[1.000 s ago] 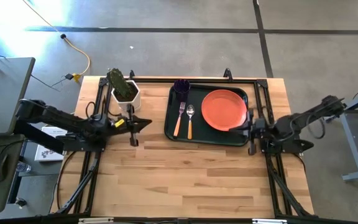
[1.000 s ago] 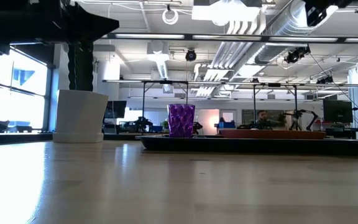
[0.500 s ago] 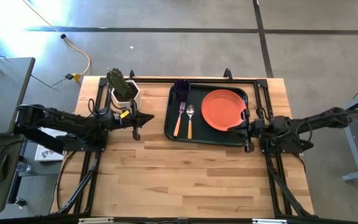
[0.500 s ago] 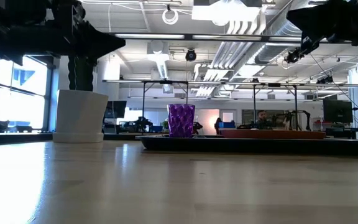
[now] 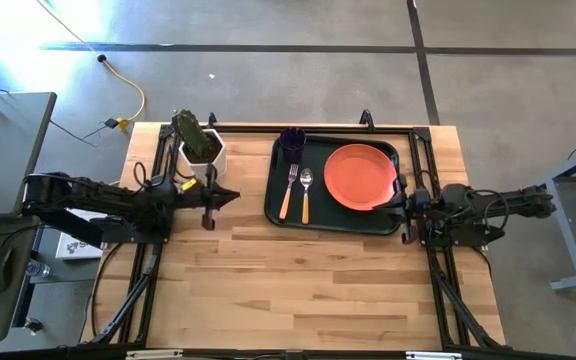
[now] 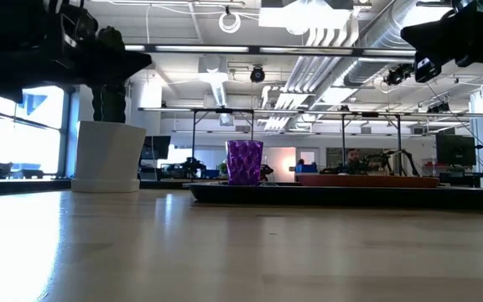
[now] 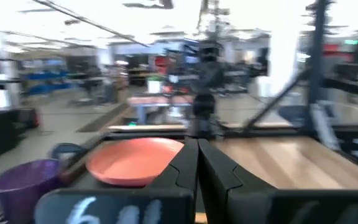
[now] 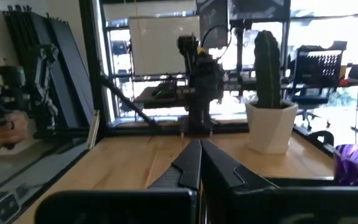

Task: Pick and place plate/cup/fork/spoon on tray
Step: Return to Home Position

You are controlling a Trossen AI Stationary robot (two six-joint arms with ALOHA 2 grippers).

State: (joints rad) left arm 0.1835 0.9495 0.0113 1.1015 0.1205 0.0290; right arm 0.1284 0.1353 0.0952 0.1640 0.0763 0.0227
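Note:
The dark green tray (image 5: 272,190) lies at the table's far middle. On it rest the orange-red plate (image 5: 360,176) at the right, the purple cup (image 5: 291,139) upright at the far left corner, and the fork (image 5: 289,190) and the spoon (image 5: 306,194) side by side. My left gripper (image 5: 220,198) is shut and empty, left of the tray, pointing toward it. My right gripper (image 5: 401,204) is shut and empty at the tray's right edge. The cup (image 6: 244,162) and the plate (image 6: 366,179) also show in the low view.
A white pot with a green cactus (image 5: 200,146) stands at the far left of the table, just beyond my left arm. A black frame (image 5: 158,170) runs along the table's left, far and right sides. The table's near half is bare wood (image 5: 298,290).
My left gripper has come down a little. My right arm has stretched out lower toward the table's right edge, its gripper staying by the tray's right edge. Nothing on the tray has moved.

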